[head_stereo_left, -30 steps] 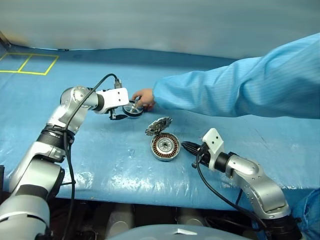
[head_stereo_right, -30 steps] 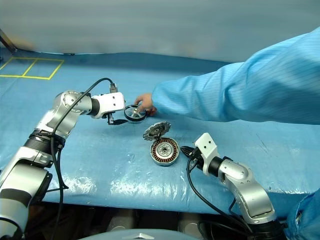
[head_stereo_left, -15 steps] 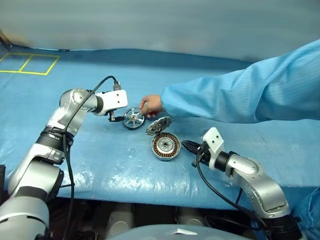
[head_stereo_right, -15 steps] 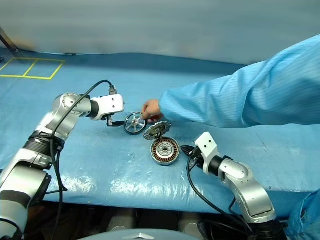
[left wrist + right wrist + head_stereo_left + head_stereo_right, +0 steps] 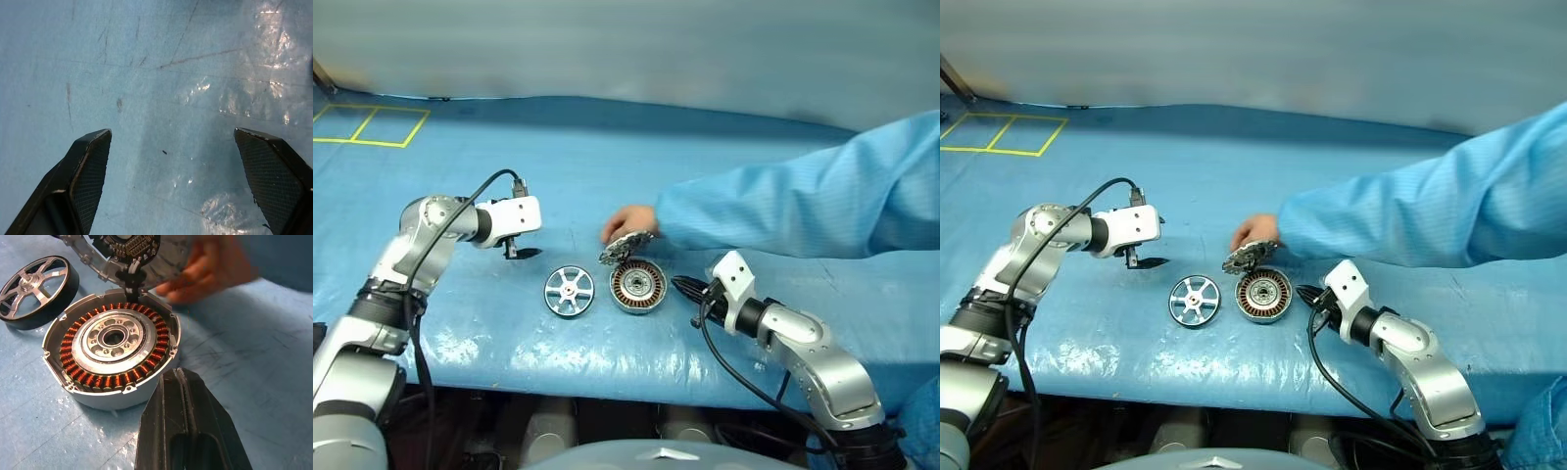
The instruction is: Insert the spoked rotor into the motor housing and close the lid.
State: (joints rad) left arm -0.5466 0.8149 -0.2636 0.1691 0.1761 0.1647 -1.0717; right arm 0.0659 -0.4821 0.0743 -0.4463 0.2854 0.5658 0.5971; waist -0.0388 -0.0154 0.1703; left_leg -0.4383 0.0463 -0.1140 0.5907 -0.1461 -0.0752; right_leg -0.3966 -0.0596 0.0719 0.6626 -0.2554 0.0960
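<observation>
**Rotor now flat beside housing, left hand empty**

Our left gripper [image 5: 519, 253] has its fingers [image 5: 90, 169] spread wide with nothing between them, just bare blue surface [image 5: 607, 147] under them. It has pulled back from the rotor and hangs well to the left of it. Right gripper [image 5: 680, 286] hasn't moved: fingers pinched shut, empty, tip just beside the motor housing [image 5: 637, 287].

The spoked rotor [image 5: 569, 291] has come down from the far side and now lies flat, right next to the housing on its left. The lid [image 5: 625, 246] is tilted up on its hinge, copper windings exposed. A person's hand [image 5: 628, 221] in a blue sleeve [image 5: 803, 201] has shifted from the rotor to the lid.

Our read: the rotor is staged and the cup is open, but insertion isn't started; we'd regrasp the rotor next.

No brand, label or readable writing anywhere.
</observation>
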